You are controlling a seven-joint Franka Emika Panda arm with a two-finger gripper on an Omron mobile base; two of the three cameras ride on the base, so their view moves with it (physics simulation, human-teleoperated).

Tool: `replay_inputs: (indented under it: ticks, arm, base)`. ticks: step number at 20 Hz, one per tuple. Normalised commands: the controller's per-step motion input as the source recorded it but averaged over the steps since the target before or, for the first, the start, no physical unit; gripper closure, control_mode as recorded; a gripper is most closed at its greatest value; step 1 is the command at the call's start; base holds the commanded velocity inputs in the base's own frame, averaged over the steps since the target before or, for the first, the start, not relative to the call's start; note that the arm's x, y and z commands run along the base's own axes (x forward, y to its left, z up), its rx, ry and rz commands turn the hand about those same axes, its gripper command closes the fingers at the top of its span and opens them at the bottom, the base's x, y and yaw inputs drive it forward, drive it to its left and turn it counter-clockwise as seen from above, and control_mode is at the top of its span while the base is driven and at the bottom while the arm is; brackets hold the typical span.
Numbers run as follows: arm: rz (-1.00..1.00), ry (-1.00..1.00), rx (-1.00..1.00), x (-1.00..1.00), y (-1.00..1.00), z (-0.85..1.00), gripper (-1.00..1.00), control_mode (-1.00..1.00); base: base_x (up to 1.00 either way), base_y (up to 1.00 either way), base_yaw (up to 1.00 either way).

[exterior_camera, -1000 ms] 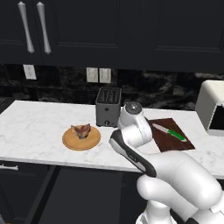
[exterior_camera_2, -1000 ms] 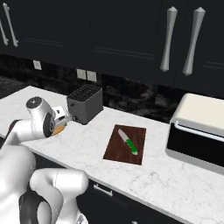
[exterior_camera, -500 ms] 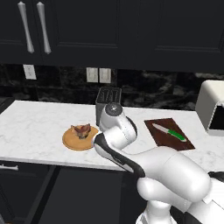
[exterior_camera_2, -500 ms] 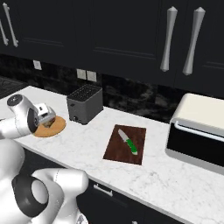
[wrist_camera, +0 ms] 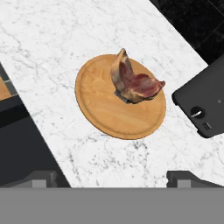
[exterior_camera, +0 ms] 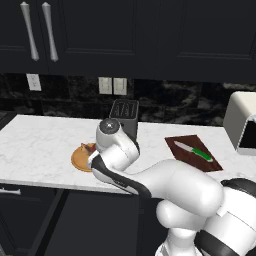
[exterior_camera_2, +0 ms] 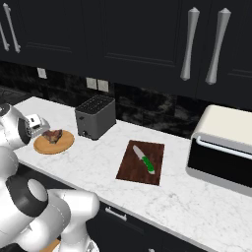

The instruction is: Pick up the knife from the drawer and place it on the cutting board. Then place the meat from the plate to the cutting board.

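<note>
Stretching across a white marble counter [exterior_camera_2: 98, 162], the kitchen scene runs from a cream-topped appliance [exterior_camera_2: 224, 147] at the far right to the plate [exterior_camera_2: 54, 143] at the left. A black toaster [exterior_camera_2: 96, 116] stands just beside the plate, at its 2 o'clock in the right base view. The cutting board [exterior_camera_2: 141, 161] lies well apart from the plate, past the toaster at its 4 o'clock, with the knife [exterior_camera_2: 144, 159] flat on it, green handle toward the counter's front edge. The meat [wrist_camera: 131, 83] sits on the plate toward its 1 o'clock in the hand view. The gripper [wrist_camera: 113, 177] hangs above the plate, jaws spread wide and holding nothing.
</note>
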Motion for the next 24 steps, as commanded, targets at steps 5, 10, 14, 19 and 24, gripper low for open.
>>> replay_inputs:
  ticks: [5,10,14,19,24]
  arm:
    - [0.00,0.00,0.00,0.36,0.09,-0.06,-1.00,-1.00]
    - [0.00,0.00,-0.01,0.38,0.06,-0.12,-1.00,-1.00]
    - [0.00,0.00,0.00,0.27,0.10,-0.17,-1.00,-1.00]
    - [0.00,0.00,0.00,0.23,0.19,-0.10,-1.00,-1.00]
    - [0.00,0.00,-0.02,0.17,0.27,-0.03,-1.00,-1.00]
  base:
    - [0.00,0.00,0.00]
    - [0.00,0.00,0.00]
    - [0.00,0.00,0.00]
    - [0.00,0.00,0.00]
    - [0.00,0.00,0.00]
